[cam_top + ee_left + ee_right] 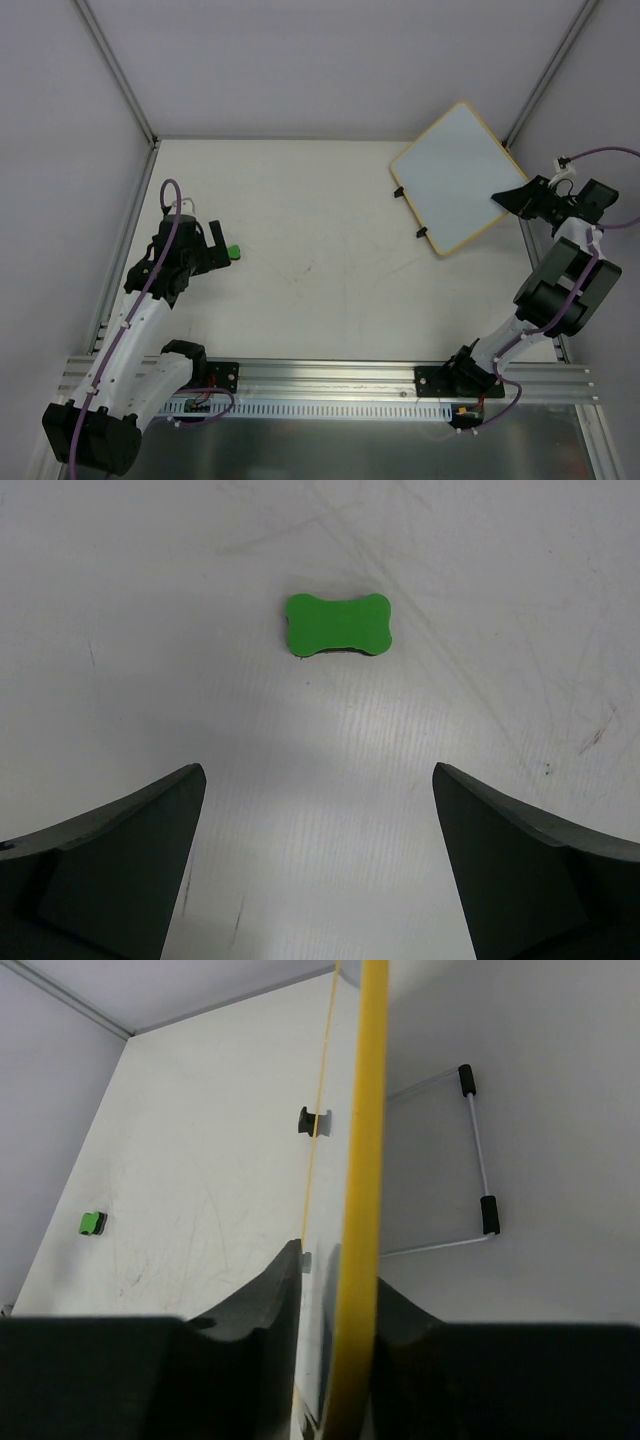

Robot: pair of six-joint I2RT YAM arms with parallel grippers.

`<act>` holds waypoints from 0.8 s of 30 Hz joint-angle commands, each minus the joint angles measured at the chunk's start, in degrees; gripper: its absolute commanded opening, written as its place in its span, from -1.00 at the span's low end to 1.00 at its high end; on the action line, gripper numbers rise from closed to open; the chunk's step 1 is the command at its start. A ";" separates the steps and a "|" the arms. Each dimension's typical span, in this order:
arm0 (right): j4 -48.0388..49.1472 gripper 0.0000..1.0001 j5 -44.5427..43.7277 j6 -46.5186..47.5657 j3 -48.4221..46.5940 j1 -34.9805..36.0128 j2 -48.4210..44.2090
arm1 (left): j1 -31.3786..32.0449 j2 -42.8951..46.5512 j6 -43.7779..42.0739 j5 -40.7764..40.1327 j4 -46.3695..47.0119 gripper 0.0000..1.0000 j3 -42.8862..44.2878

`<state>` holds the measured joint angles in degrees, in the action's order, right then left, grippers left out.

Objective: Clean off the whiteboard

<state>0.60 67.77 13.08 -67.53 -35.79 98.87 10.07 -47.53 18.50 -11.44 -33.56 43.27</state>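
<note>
The whiteboard (455, 175), white with a tan frame and two black clips on its left edge, is held tilted at the far right. Its face shows no writing. My right gripper (518, 198) is shut on its right edge; in the right wrist view the yellow frame edge (362, 1160) runs up between the two fingers. A small green eraser (232, 252) lies on the table at the left. My left gripper (208, 243) is open just left of it; in the left wrist view the eraser (338, 624) lies ahead of the spread fingers, apart from them.
A wire stand (475, 1160) with black caps shows on the board's back side. Grey enclosure walls and metal posts (115, 70) ring the white table. An aluminium rail (330, 375) with the arm bases runs along the near edge.
</note>
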 commanded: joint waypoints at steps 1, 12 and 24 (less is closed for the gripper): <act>2.30 -0.43 1.76 2.04 0.64 0.46 -1.22 | -0.05 1.21 -1.45 -1.74 -0.54 0.98 0.68; 2.21 0.04 -2.11 2.47 3.36 -0.24 -4.38 | -0.13 3.93 -1.80 -1.83 -0.63 0.98 -0.37; 2.12 0.76 -9.66 2.13 10.30 -0.42 -12.20 | -0.13 5.52 -1.98 -0.86 -0.63 0.97 -0.20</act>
<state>1.32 60.73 14.52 -58.06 -35.77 91.59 10.07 -42.92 17.52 -12.32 -33.56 43.20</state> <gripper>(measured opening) 0.843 0.987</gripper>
